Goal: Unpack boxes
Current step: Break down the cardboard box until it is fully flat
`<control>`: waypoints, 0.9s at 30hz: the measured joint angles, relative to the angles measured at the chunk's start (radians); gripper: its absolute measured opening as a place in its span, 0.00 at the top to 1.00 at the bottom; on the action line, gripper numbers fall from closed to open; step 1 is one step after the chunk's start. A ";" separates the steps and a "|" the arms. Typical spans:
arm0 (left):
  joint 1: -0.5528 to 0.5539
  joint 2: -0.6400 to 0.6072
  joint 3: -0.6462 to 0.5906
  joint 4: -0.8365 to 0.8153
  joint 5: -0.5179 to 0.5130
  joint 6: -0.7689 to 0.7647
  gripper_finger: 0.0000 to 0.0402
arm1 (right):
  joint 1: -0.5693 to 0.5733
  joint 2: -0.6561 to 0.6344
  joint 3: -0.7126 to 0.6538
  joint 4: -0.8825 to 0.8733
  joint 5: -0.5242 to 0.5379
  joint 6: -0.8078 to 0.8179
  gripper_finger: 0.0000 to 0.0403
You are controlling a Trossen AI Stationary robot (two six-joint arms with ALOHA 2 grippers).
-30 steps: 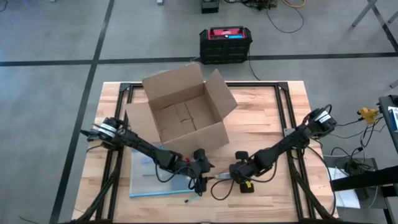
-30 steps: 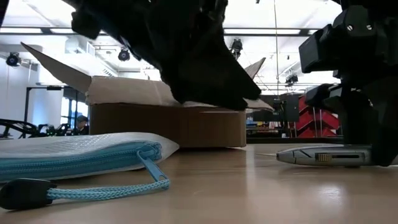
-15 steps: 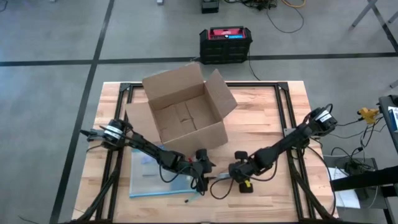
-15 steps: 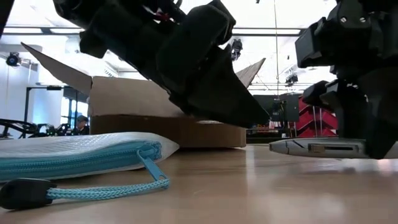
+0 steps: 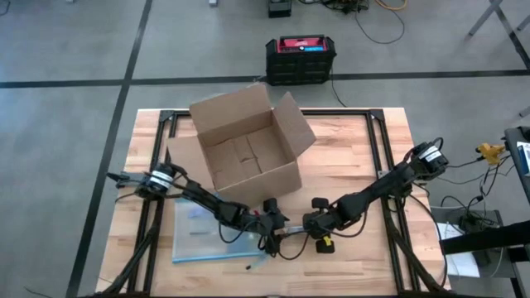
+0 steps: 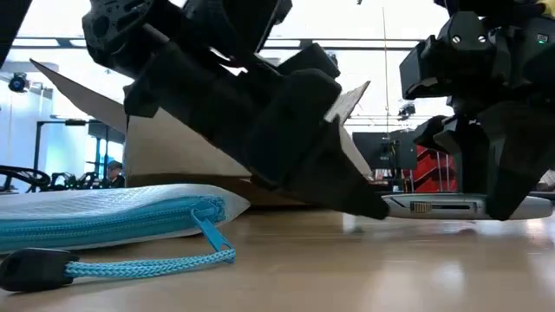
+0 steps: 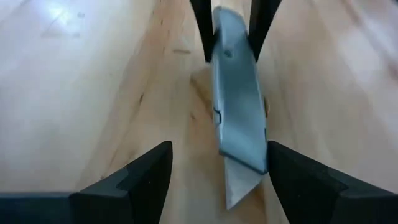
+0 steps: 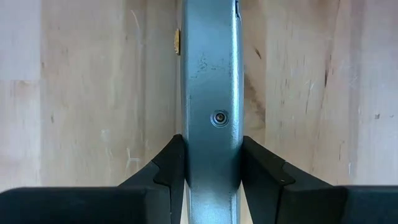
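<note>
High view: the cardboard box [image 5: 245, 147] sits open (flaps splayed) behind both low-stretched arms; right gripper [image 8: 211, 163] pinches a utility knife [image 8: 210, 93], whose tip enters the spread left gripper [image 7: 214, 165].

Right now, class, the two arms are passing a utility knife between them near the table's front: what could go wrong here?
1. The utility knife has its blade out, pointing at the open left gripper; a misjudged closing could strike the blade.
2. Only the right gripper clamps it; releasing early might drop it.
3. The blue-edged bag lies close by and could get cut.
</note>
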 joint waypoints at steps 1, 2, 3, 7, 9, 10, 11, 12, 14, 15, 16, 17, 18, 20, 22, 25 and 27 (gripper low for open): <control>0.000 0.008 0.011 0.001 0.008 0.000 0.38 | -0.001 0.000 0.000 0.002 -0.005 0.000 0.75; -0.001 0.015 0.022 0.000 0.017 0.000 0.37 | -0.001 0.000 0.000 0.002 -0.009 -0.001 0.75; -0.001 0.025 0.039 0.000 0.022 0.000 0.36 | 0.000 0.000 0.000 0.002 -0.012 -0.001 0.75; 0.000 0.062 0.111 -0.015 0.043 0.006 0.34 | -0.002 -0.001 0.000 0.009 -0.015 -0.007 0.75; 0.003 0.085 0.151 -0.067 0.042 0.023 0.34 | -0.002 -0.001 0.000 0.011 -0.020 -0.007 0.75; 0.004 0.089 0.166 -0.100 0.041 0.034 0.35 | -0.002 -0.001 0.000 0.012 -0.020 -0.007 0.75; 0.006 0.093 0.185 -0.136 0.043 0.033 0.36 | -0.002 -0.001 0.000 0.011 -0.020 -0.005 0.75; 0.008 0.093 0.200 -0.161 0.043 0.033 0.36 | -0.002 -0.001 0.000 0.010 -0.021 -0.003 0.75; 0.010 0.094 0.215 -0.209 0.043 0.046 0.39 | -0.002 -0.001 0.000 0.009 -0.023 -0.003 0.75; 0.010 0.094 0.219 -0.223 0.043 0.056 0.40 | -0.002 -0.001 0.000 0.009 -0.023 -0.003 0.75; 0.009 0.093 0.218 -0.228 0.042 0.062 0.41 | -0.002 -0.001 0.000 0.010 -0.023 -0.003 0.75; 0.009 0.091 0.218 -0.231 0.042 0.063 0.42 | -0.002 -0.001 0.000 0.009 -0.023 -0.003 0.75; 0.010 0.087 0.218 -0.236 0.043 0.064 0.44 | -0.002 -0.001 0.000 0.009 -0.023 -0.003 0.75; 0.010 0.077 0.216 -0.253 0.043 0.063 0.46 | -0.002 -0.001 0.000 0.006 -0.023 -0.003 0.75; 0.009 0.073 0.216 -0.261 0.043 0.059 0.48 | -0.002 -0.001 0.000 0.004 -0.023 -0.005 0.75; 0.014 0.069 0.222 -0.286 0.043 0.042 0.52 | -0.002 -0.001 0.000 0.001 -0.030 -0.010 0.75; 0.017 0.069 0.224 -0.291 0.043 0.024 0.55 | -0.002 -0.001 0.000 -0.001 -0.032 -0.014 0.75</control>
